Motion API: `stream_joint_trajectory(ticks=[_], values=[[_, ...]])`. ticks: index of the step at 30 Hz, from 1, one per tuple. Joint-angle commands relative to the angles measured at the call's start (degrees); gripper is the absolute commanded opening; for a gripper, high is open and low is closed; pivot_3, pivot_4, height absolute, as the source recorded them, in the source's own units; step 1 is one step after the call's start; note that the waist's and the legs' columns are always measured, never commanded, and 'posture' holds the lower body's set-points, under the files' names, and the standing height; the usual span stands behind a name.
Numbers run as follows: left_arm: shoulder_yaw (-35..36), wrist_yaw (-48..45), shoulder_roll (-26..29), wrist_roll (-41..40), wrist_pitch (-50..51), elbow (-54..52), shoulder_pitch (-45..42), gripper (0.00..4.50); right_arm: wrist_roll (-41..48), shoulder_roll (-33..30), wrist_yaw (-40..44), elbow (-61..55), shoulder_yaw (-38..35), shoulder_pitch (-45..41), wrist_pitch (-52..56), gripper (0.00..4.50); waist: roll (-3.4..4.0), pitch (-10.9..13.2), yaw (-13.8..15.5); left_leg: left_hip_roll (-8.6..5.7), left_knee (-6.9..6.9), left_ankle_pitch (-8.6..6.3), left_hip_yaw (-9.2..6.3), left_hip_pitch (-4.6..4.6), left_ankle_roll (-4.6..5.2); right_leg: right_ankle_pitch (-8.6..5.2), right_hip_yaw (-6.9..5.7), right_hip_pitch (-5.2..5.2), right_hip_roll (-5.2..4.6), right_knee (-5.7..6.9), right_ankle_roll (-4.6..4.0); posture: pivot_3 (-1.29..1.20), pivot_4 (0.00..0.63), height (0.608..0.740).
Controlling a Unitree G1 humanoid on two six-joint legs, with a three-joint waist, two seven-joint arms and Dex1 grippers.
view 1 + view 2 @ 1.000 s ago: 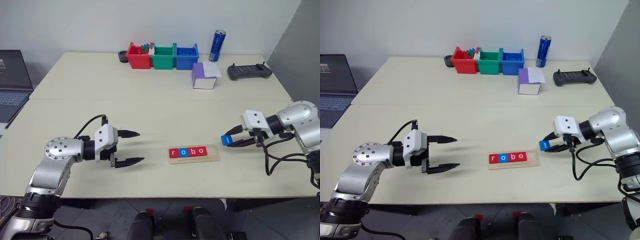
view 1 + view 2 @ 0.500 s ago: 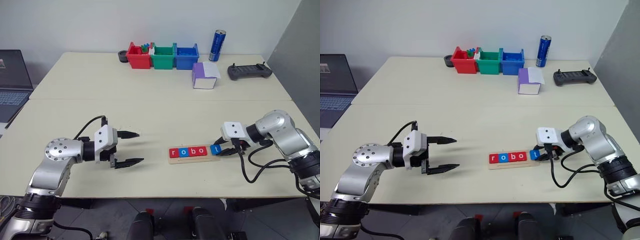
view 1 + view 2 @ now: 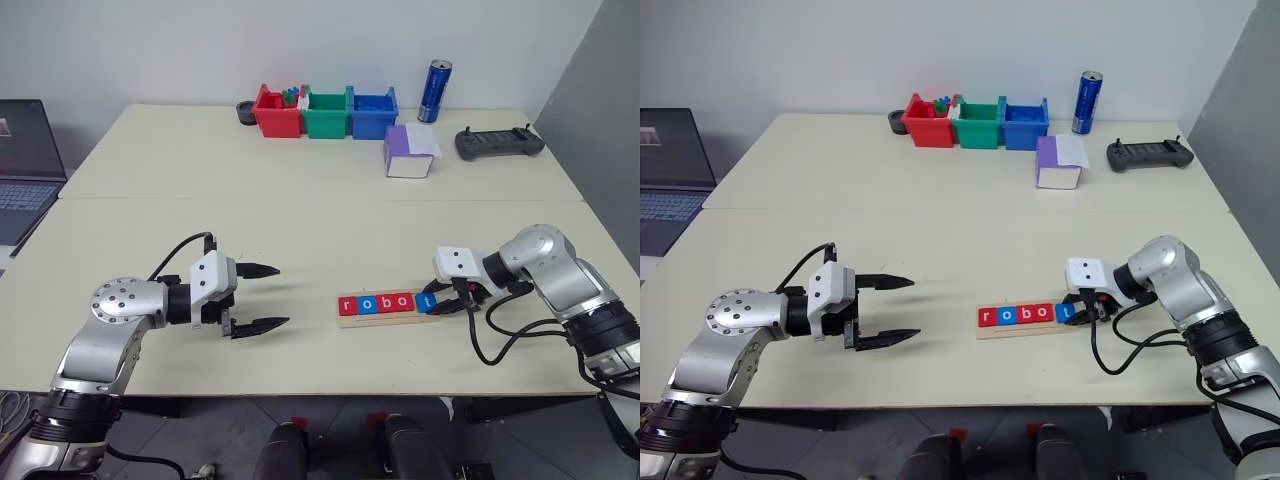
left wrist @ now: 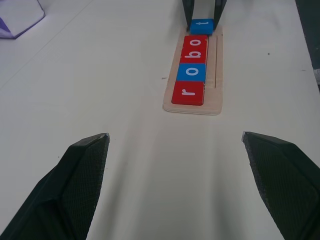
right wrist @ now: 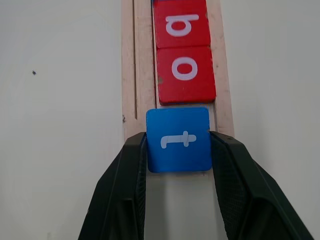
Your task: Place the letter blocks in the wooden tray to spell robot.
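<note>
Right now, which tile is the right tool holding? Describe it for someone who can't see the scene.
Find the wooden tray near the table's front edge. At its right end, the right tool grips a blue "t" tile, right beside the red "o".

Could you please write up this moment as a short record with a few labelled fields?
tray: wooden tray on the table's near side, holding r, o, b, o in a row
last tile: blue t tile at the tray's free end, next to the red o
right tool: shut on the t tile
left tool: open, empty, apart from the tray
</note>
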Motion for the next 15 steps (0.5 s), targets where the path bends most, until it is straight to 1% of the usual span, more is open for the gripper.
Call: stream_joint_trajectory(ticks=[1,15], values=[[1.28,0.34,0.74,-0.83,-0.19,-1.86,-0.35,4.50,-0.54,0.26,0.10,0.19,-0.32,-1.62,-1.11,1.46,0.00,0.00,0.01,0.00,0.00,0.00,0.00,0.00,0.00,0.00,-0.01,0.00,0.00,0.00,0.00,0.00,0.150,0.740],[1.06,0.37,0.39,-0.69,-0.68,-1.79,-0.05,4.50,-1.43,0.86,1.75,0.54,0.41,-2.59,-2.32,1.46,0.00,0.00,0.02,0.00,0.00,0.00,0.00,0.00,0.00,0.00,0.00,0.00,0.00,0.00,0.00,0.00,0.150,0.740]])
